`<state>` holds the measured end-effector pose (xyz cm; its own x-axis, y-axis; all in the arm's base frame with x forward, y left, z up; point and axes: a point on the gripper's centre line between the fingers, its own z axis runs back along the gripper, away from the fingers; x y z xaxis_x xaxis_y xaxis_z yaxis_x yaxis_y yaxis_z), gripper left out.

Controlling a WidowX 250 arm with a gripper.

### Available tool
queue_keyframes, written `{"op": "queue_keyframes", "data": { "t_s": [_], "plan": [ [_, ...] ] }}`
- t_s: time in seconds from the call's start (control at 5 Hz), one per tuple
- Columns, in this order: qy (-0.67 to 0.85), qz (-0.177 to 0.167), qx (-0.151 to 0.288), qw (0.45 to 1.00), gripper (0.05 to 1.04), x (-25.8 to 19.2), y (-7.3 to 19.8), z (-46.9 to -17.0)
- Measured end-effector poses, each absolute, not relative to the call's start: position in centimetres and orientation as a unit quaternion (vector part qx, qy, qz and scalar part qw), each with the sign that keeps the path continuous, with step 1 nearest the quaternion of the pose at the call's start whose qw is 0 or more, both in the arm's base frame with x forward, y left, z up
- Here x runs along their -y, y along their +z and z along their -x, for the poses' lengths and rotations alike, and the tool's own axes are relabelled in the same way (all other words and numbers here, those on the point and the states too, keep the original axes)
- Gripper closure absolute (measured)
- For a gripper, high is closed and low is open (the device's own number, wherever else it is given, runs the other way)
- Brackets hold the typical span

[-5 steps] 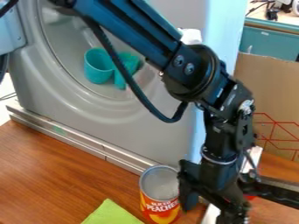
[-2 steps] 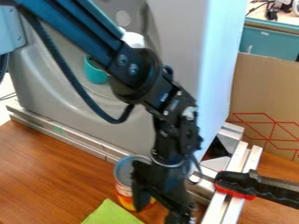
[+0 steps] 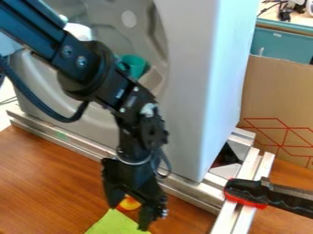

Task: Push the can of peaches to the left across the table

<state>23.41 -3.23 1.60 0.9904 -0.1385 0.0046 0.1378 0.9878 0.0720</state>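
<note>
One can (image 3: 129, 203), orange and yellow where its lower part can be made out, is seen in the gap between the spread fingers of the gripper (image 3: 129, 218); the rest is hidden by the gripper, and whether the can is touched cannot be told. Its contents are hidden too. Just below the gripper in the view, a lime-green cloth (image 3: 111, 225) is laid on the wooden table (image 3: 49, 187).

Behind the gripper, the way is blocked by a large grey housing (image 3: 189, 91), edged along its foot by a metal rail (image 3: 70, 144). Above the gripper, in the recessed front of the housing, a teal cup (image 3: 136, 62) is partly covered by the arm; what is in it cannot be made out. A white object (image 3: 78, 31) is also partly covered, higher and to the left.

To the right of the gripper, metal bars (image 3: 249, 169) are set at the housing's corner, and across them is placed a clamp (image 3: 247, 189) with a black grip and red pad. Farther back on that side, a cardboard sheet (image 3: 275, 103) marked with red lines is stood before a teal cabinet (image 3: 281, 43).
</note>
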Motion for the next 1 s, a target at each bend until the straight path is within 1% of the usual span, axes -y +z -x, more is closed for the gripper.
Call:
{"op": "queue_keyframes", "data": {
  "t_s": [0.2,0.4,0.6,0.8,1.0],
  "plan": [
    [-0.059,-0.033,0.016,0.998,0.083,2.1,1.7,-23.2],
    [-0.033,-0.04,0.019,0.998,0.083,0.8,2.3,-22.4],
    [-0.013,-0.05,0.028,0.998,0.083,0.4,4.0,-21.6],
    [-0.015,-0.034,0.018,0.999,0.083,1.8,5.9,-20.2],
    [-0.038,-0.01,-0.034,0.999,0.083,2.6,6.1,-18.6]
  ]
}}
